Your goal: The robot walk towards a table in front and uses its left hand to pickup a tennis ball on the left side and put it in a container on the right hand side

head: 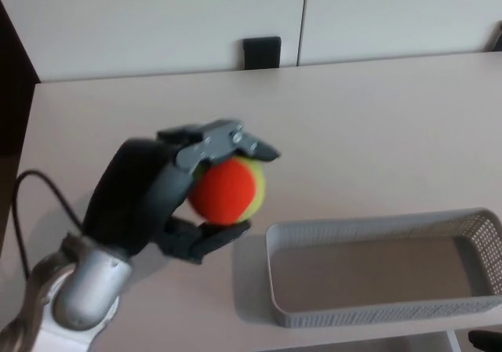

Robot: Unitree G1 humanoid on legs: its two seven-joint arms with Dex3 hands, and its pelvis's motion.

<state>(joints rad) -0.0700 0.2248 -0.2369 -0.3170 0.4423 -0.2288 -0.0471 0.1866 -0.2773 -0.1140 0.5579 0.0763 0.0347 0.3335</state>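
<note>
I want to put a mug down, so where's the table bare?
Bare: the wide stretch of table behind the basket up to the far edge, and inside the basket. Crowded: near left, where the left robot hand holds the ball.

A small black block (261,52) stands against the white wall panels (157,23) behind.

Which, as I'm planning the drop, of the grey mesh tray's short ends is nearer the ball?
Its left end, beside the orange and yellow tennis ball in the black left hand; the right end lies far off.
</note>
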